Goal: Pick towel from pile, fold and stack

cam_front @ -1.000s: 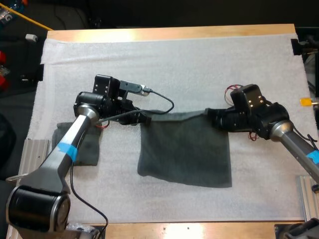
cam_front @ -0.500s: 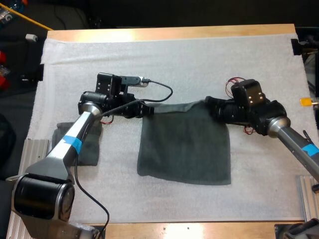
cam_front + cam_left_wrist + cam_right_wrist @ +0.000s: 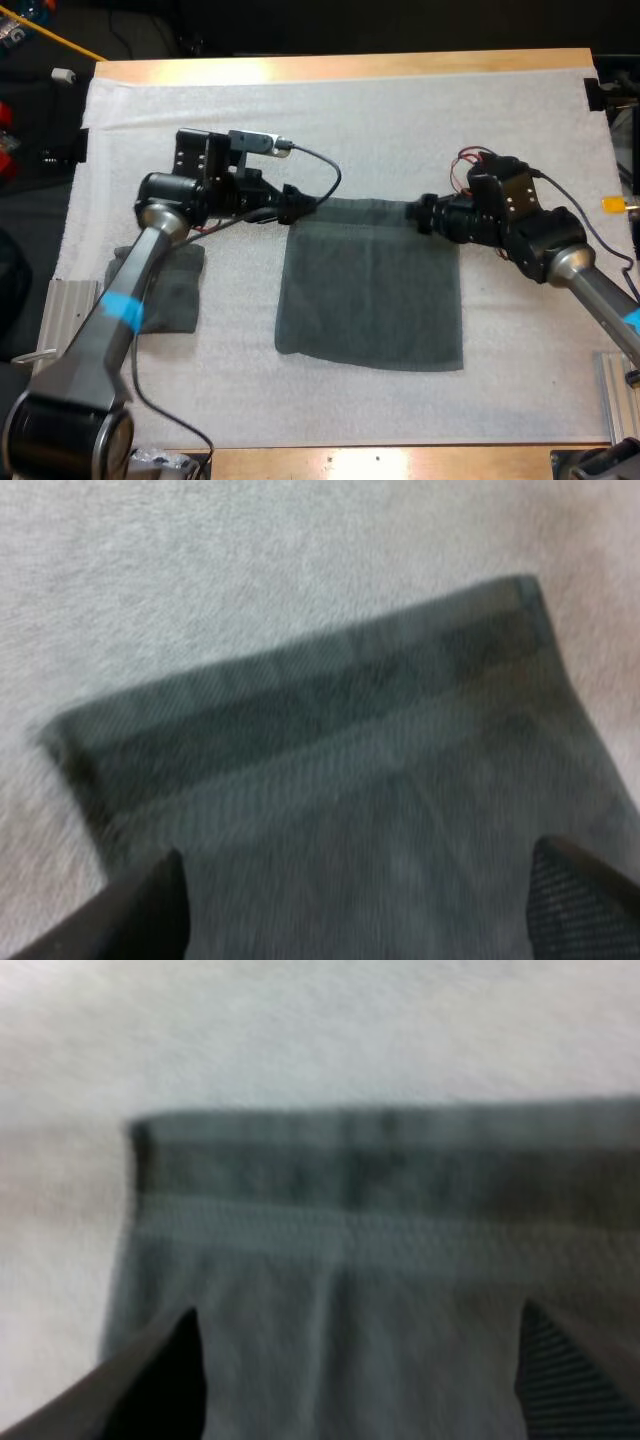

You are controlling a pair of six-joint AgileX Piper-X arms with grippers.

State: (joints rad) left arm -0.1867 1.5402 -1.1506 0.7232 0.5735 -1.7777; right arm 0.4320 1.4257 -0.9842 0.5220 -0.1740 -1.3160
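A dark grey-green towel [image 3: 370, 285] lies spread flat in the middle of the white mat [image 3: 400, 120]. My left gripper [image 3: 290, 208] hovers at its far left corner, and my right gripper [image 3: 425, 215] at its far right corner. In the left wrist view the towel [image 3: 350, 780] lies below my left gripper [image 3: 360, 910], whose fingers [image 3: 130, 910] stand wide apart and clear of the cloth. The right wrist view shows the towel's hemmed edge [image 3: 380, 1180] under my right gripper [image 3: 360, 1380], open with its fingers [image 3: 580, 1370] apart.
A second dark towel [image 3: 165, 290] lies on the mat at the left, partly under my left arm. The mat's far third and front strip are bare. Metal rails sit at the table's lower left and lower right corners.
Both grippers have opened and let go of the towel's far edge, which now lies flat on the mat. Both arms have drawn back slightly from the corners.
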